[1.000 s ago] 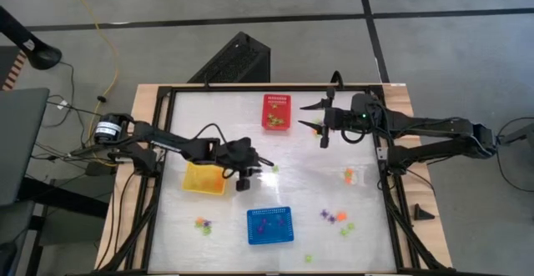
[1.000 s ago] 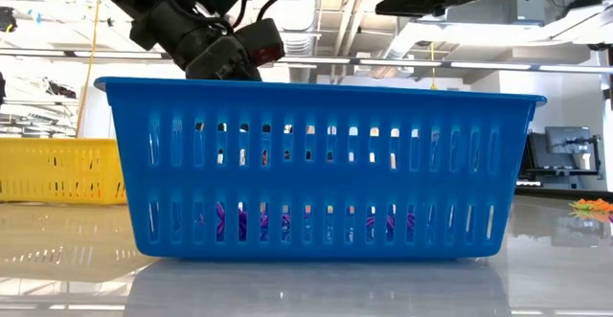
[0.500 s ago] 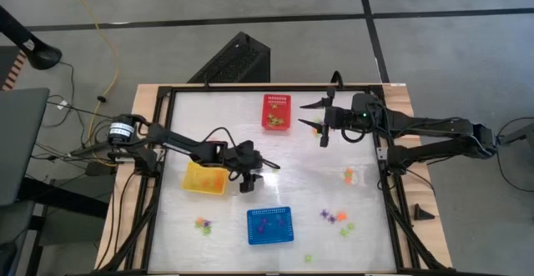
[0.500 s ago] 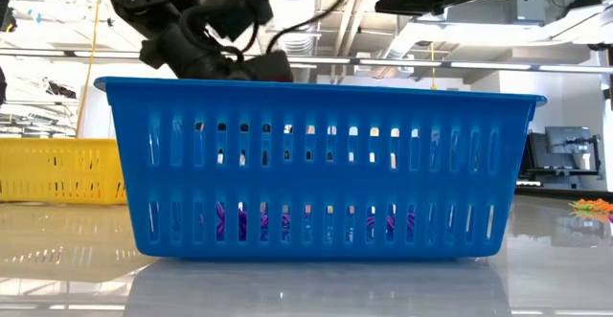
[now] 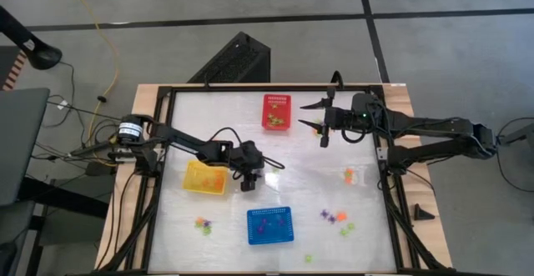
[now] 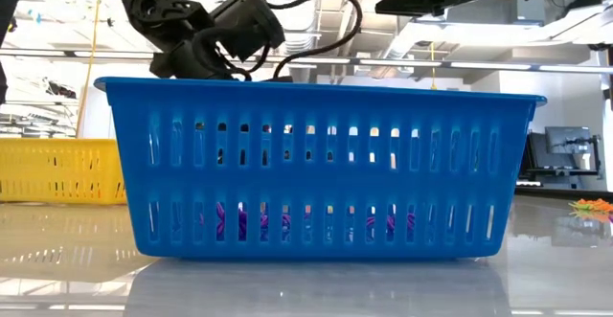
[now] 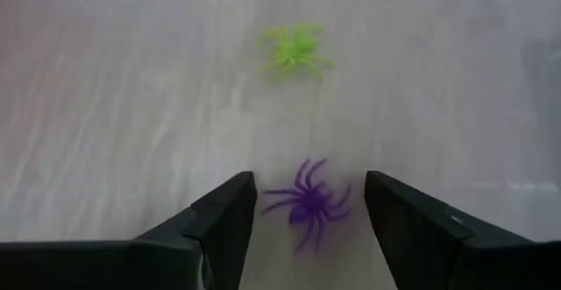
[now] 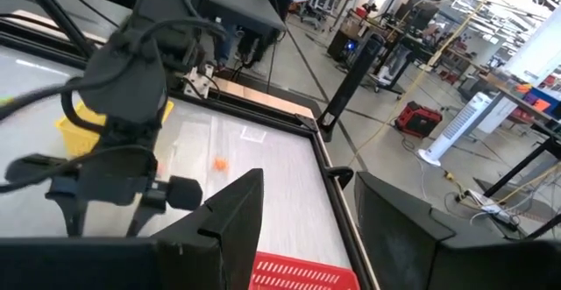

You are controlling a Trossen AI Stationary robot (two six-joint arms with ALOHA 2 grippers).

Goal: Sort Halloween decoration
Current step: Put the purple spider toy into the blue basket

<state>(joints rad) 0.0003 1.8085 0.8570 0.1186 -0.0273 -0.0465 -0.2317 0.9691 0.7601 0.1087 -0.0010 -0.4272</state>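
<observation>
At the left of the table (image 5: 179, 134), the yellow basket (image 5: 204, 178) sits under the left arm's forearm. Just beside it toward the middle, the left pincer (image 5: 248, 181) points down at the table surface with its jaws standing wide and holding nothing. In the left wrist view, a purple spider (image 7: 308, 203) lies flat on the table between the two dark fingers (image 7: 223, 224), touching neither; its body's long axis runs roughly along the line of the fingers, legs splayed to both sides. A light green spider (image 7: 294, 50) lies flat farther ahead of the pincer, well apart from the purple one, its body axis turned slightly across that line. Near the front left, a small cluster of orange, purple and green trinkets (image 5: 202, 224) lies on the table. The blue basket (image 5: 269, 225) stands at the front centre with purple trinkets (image 6: 235, 221) in its bottom. The red basket (image 5: 276, 112) stands at the back centre. To its right, the right pincer (image 5: 324, 124) hangs above the table near the red basket, jaws wide and empty. Further right, an orange trinket (image 5: 349, 174) lies near the table's right rail, and a mixed purple, orange and green group (image 5: 335, 219) lies front right.
</observation>
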